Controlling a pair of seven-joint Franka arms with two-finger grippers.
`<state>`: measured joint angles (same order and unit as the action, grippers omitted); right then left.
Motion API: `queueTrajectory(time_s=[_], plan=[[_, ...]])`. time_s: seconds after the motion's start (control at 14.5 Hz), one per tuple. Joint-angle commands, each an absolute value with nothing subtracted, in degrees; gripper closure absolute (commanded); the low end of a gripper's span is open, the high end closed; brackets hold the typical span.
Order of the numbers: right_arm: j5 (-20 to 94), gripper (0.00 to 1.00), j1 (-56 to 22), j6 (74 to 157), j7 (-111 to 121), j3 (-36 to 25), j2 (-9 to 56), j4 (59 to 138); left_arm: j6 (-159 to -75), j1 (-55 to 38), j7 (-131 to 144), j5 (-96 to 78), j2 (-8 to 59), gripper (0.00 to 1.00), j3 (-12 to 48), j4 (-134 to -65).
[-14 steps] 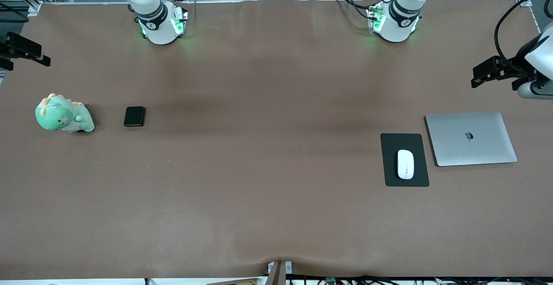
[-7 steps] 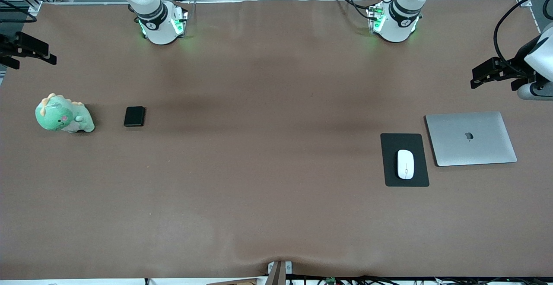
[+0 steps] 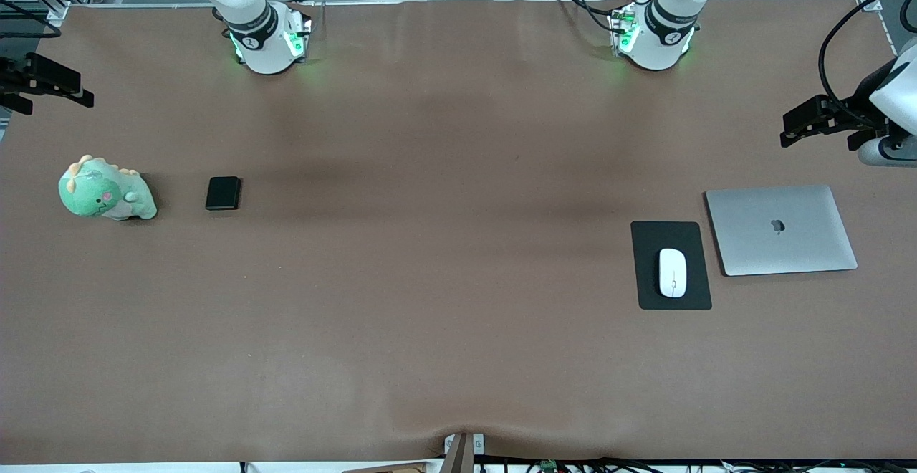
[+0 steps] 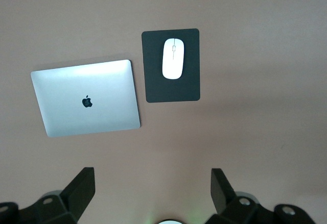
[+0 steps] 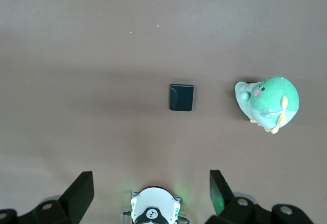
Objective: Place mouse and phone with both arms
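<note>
My left gripper (image 4: 148, 191) and right gripper (image 5: 148, 191) hang high with fingers apart, empty. The small white oval mouse (image 3: 673, 272) lies on the matte black pad (image 3: 670, 232), at nine o'clock of the closed silver laptop (image 3: 781, 229). The glossy black phone (image 3: 223, 193) sits at three o'clock of the green plush dinosaur (image 3: 104, 190). Both items are low, so I judge my fingers may slip.

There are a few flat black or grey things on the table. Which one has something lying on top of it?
The black pad beside the grey laptop: the white mouse lies on it. The laptop and the small black phone near the green plush toy carry nothing.
</note>
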<state>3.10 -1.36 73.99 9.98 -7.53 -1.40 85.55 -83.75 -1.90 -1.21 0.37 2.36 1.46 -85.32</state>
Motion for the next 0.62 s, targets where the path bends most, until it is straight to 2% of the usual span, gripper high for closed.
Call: queueTrajectory(time_s=[0.0,0.55], plan=[[2.0,0.0,-1.6,74.1,10.0,-7.6,-2.8,87.0,-82.9,-1.4,-0.5,-0.5,2.5,0.0,1.8,-84.4],[2.0,0.0,-1.7,73.1,10.0,-7.6,-2.7,86.9,-82.9,-1.5,-0.5,-0.6,2.5,0.0,1.8,-84.3]])
